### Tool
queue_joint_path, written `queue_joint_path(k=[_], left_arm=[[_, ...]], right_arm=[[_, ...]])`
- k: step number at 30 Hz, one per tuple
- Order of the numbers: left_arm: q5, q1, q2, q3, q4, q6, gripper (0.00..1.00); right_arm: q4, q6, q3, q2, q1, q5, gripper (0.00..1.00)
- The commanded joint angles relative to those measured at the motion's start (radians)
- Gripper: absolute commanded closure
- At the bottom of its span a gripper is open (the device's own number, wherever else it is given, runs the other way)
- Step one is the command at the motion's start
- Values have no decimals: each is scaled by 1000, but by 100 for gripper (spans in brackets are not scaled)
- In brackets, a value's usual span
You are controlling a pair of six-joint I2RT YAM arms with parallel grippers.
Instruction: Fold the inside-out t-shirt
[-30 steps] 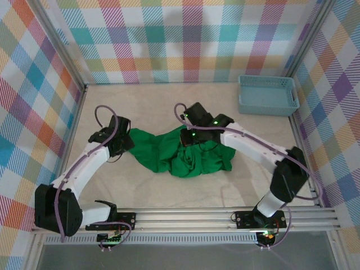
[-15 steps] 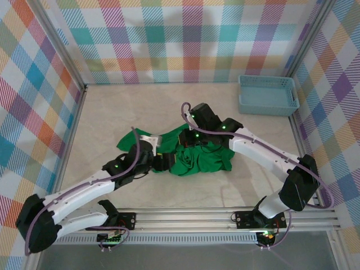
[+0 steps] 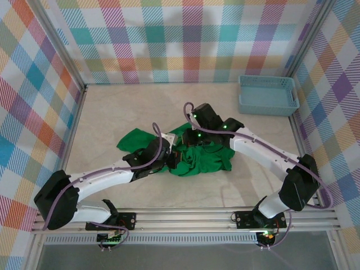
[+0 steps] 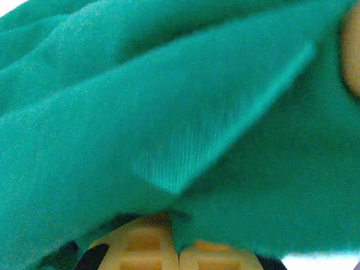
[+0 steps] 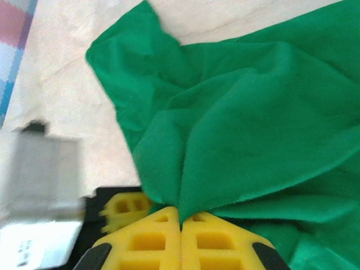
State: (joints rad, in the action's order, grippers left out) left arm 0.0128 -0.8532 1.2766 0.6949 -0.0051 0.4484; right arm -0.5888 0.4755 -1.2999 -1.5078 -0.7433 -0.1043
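a second ago our left end effector (image 3: 174,160) sat at the shirt's (image 3: 207,161) edge farthest from the basket (image 3: 268,111). now it has swung toward the basket into the heap's middle and pinched shut on a fold. the right end effector (image 5: 181,216) stays clamped on cloth on the side nearer the basket. both now hold the shirt, ready, we judge, to spread it. the shirt lies crumpled on the worktop (image 3: 107,112), well apart from the basket: soft matte green knit, finely ribbed, in loose peaked folds.
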Motion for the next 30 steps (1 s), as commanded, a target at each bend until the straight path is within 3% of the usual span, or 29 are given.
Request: queue_joint_path(k=[1,6,9,11,15,17,22,30], left_arm=[[7,-25,-83,-82,52,18,100],[8,-38,-215,-211,84,69,100],[29,-37,-264,-265,91,92,100],[43,-37,-270,-270,84,100,100],[47,-38,-248,-264,98,104,100],[47,-37,-236,-258,107,104,100],[80,-34,-247,-289,140,119,100],[66,-33,-275,-300,116,122,100]], right_arm=[[-25,-28,-67,-68,73,14,96],[-62,-101,-207,-259,117,86,96],[-70,-129,-253,-320,119,136,82],[-81,-152,-248,-300,103,183,68],[-116,-238,-165,-143,-18,302,52],[-115,-230,-93,-58,-92,300,47],[-28,-134,66,-24,-179,143,48],[194,-107,131,-131,-170,146,49]])
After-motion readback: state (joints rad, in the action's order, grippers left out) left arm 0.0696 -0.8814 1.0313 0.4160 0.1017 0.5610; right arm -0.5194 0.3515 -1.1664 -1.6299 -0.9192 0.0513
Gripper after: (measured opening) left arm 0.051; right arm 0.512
